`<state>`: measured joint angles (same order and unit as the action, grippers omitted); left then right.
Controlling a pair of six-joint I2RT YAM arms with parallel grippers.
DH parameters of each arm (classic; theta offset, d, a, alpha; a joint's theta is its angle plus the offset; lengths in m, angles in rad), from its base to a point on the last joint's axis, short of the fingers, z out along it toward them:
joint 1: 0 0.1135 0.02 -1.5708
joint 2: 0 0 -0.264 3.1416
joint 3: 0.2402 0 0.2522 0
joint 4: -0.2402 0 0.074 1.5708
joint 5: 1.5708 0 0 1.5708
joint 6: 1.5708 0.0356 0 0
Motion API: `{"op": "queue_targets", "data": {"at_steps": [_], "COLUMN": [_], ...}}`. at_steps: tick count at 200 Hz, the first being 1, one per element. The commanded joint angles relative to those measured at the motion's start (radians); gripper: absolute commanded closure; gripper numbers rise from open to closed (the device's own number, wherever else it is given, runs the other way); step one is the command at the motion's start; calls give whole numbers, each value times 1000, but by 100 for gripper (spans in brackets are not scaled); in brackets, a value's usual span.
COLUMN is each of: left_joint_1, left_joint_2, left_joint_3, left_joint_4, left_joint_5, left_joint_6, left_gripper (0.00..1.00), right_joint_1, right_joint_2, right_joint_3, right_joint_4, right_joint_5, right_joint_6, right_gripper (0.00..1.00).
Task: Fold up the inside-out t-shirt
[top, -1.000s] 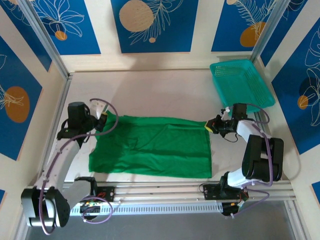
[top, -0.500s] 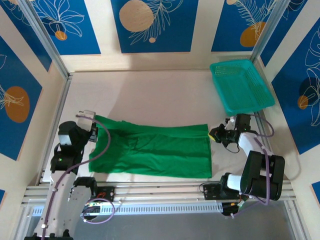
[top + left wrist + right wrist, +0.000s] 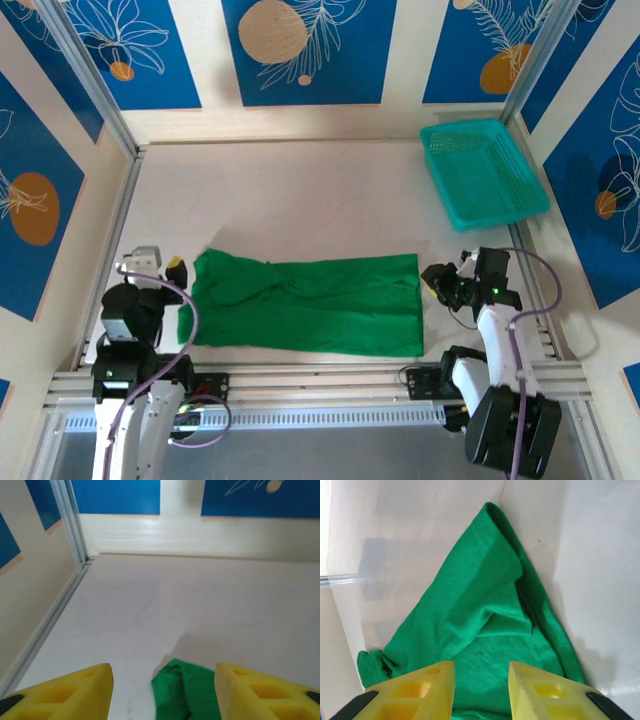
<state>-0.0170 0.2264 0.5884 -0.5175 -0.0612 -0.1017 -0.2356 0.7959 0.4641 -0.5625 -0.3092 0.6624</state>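
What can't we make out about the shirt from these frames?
- Top view: t-shirt seams and any label too small, so inside-out unconfirmed.
- Top view: lower layers hidden under the top cloth.
- Left wrist: bottom edge cuts off the t-shirt beyond one corner at the left tool.
- Right wrist: near cloth hidden behind the right tool.

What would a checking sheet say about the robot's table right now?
Surface: pale table, smooth, faint marks.
Job's things: green t-shirt lies flat as a long wrinkly band between the arms.
Clutter: teal basket at the far right corner, nothing seen in it.
Grippers: left pincer open at the shirt's left end; right pincer open over its right end.
Cables: purple cables loop along both arms.
Surroundings: blue flower-print panels, metal frame.
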Motion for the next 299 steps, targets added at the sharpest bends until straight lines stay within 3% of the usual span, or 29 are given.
{"op": "queue_targets", "data": {"at_steps": [1,19,41,57,70,103,125,150,175,185,203,229,247,261,286,299], "left_joint_1": [5,4,-2,-40,-84,-157,-158,-152,-140,-138,-131,-126,-116,-100,-76,-66], "left_joint_2": [135,352,668,885,998,1191,1273,1254,1174,1138,1067,956,878,820,756,777], "left_joint_3": [45,105,245,351,358,266,207,99,12,-13,-53,-67,-44,-8,52,86], "left_joint_4": [93,119,26,-36,15,208,207,198,174,144,88,35,-22,-76,-114,-86], "left_joint_5": [219,337,389,373,308,153,61,-76,-146,-174,-225,-223,-228,-198,-132,-41], "left_joint_6": [-176,-366,-453,-398,-436,-570,-621,-685,-742,-771,-839,-847,-836,-823,-804,-758], "left_gripper": [45,43,58,57,58,65,73,78,79,85,88,81,68,59,52,52], "right_joint_1": [79,238,392,372,330,269,266,210,141,127,122,138,151,184,377,488], "right_joint_2": [6,136,314,403,463,643,704,732,767,785,812,844,833,751,612,596], "right_joint_3": [106,208,300,314,312,347,325,258,233,239,246,276,322,348,484,545], "right_joint_4": [-98,-125,-116,-57,10,99,113,158,194,205,245,302,279,234,33,24], "right_joint_5": [32,76,190,207,166,95,104,116,94,94,89,55,64,108,410,397], "right_joint_6": [-58,-113,-114,-96,-76,-72,-60,-39,-24,-26,-19,-18,-32,-56,-172,-227], "right_gripper": [60,58,56,56,57,61,64,67,67,67,66,66,66,65,57,56]}}
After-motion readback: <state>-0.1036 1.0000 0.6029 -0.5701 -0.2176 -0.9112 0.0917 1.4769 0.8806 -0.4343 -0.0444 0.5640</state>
